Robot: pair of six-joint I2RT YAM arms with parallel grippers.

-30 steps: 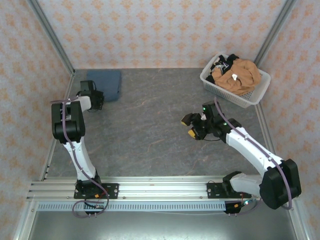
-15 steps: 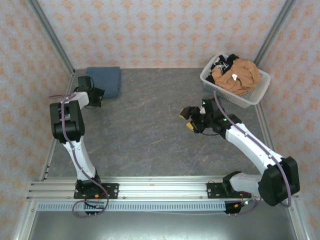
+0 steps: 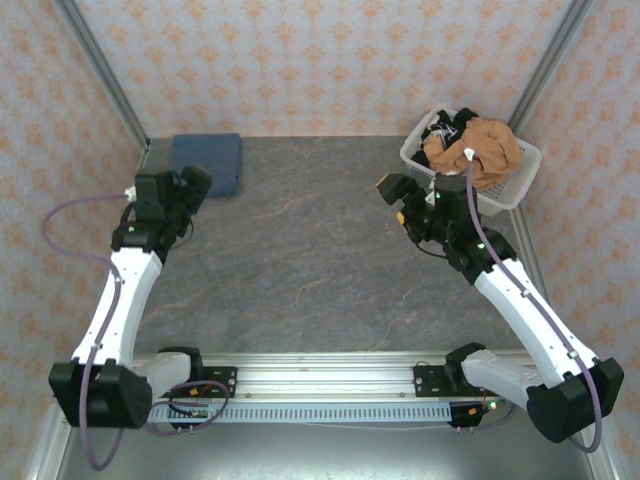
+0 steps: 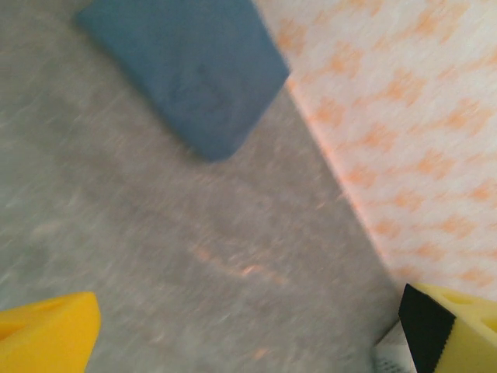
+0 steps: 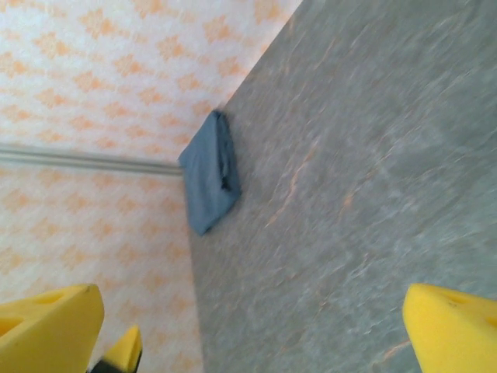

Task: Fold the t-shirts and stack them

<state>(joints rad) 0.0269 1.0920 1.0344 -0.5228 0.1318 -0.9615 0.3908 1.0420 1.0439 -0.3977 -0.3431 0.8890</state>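
The left arm has lifted up at the far-left corner. A second ago its fingers sat right against the folded blue t-shirt (image 3: 208, 163); now the left gripper (image 3: 188, 186) is just clear of it on the near side, and the arm's elbow has dropped toward the rail. The shirt lies flat and square on the counter (image 3: 300, 260), tucked into the corner by the wall. I judge that shirt finished, the start of the stack.

The right gripper (image 3: 398, 200) has moved from mid-counter toward the white basket (image 3: 412, 156) and now hangs just beside its near-left rim. That looks like the arm drawing back before the next piece, probably the orange t-shirt (image 3: 490, 145) heaped on top of the darker shirts (image 3: 452, 124).

In both wrist views the yellow fingers stand wide apart with nothing between them.

No brand or writing is readable. The orange shirt carries a small white tag (image 3: 468, 153), but it seems too tiny here to show any print.
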